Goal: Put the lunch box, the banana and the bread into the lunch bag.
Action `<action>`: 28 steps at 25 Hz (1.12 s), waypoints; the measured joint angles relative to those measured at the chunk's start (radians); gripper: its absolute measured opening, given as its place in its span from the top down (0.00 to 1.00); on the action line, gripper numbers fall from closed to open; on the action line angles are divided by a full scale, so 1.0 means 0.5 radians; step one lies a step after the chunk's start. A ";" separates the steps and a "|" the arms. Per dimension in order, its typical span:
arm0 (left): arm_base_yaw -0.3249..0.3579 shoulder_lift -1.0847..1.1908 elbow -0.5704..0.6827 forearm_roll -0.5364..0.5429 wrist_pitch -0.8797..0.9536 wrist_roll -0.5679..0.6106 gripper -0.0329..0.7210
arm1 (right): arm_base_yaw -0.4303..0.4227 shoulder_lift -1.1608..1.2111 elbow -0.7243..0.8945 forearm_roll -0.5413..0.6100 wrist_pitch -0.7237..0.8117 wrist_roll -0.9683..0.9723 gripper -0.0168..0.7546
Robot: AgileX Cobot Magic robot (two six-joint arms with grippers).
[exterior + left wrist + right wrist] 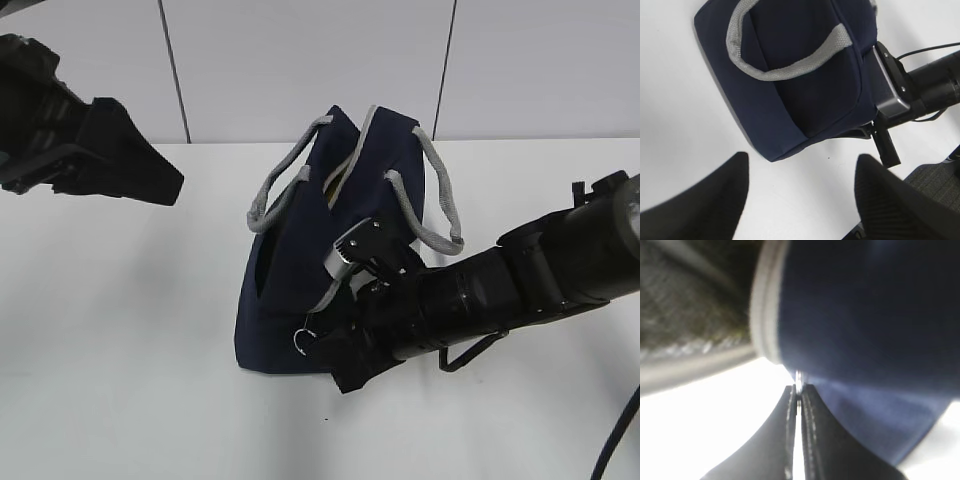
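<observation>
Lab: bare white table (120, 330), panelled wall (300, 60)

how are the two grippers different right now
The left gripper is open, jaws wide apart; the right gripper is shut, fingers pressed together. The left one hangs in the air, clear of the lunch bag; the right one is down at the bag's lower corner, by the zipper ring. Both have black fingers.

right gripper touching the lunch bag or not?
Touching. In the right wrist view the right gripper, fingers pressed together, meets the navy lunch bag at its lower edge with no gap. The exterior view agrees: it sits against the bag's base.
</observation>
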 joint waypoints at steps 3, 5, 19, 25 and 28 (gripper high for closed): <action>0.000 0.000 0.000 0.001 0.004 0.000 0.35 | 0.000 -0.039 0.000 -0.045 -0.019 0.059 0.99; 0.000 0.000 0.000 0.001 0.006 0.000 0.36 | 0.000 -0.066 0.000 -0.121 -0.037 0.132 1.00; 0.000 0.000 0.000 0.001 0.021 0.000 0.36 | 0.000 -0.384 0.000 -0.959 -0.038 1.088 1.00; 0.000 0.000 0.000 0.001 0.033 0.000 0.36 | 0.000 -0.592 0.000 -1.312 -0.007 1.514 1.00; 0.000 0.000 0.000 0.001 0.037 0.000 0.36 | 0.000 -0.721 0.000 -1.397 0.006 1.615 1.00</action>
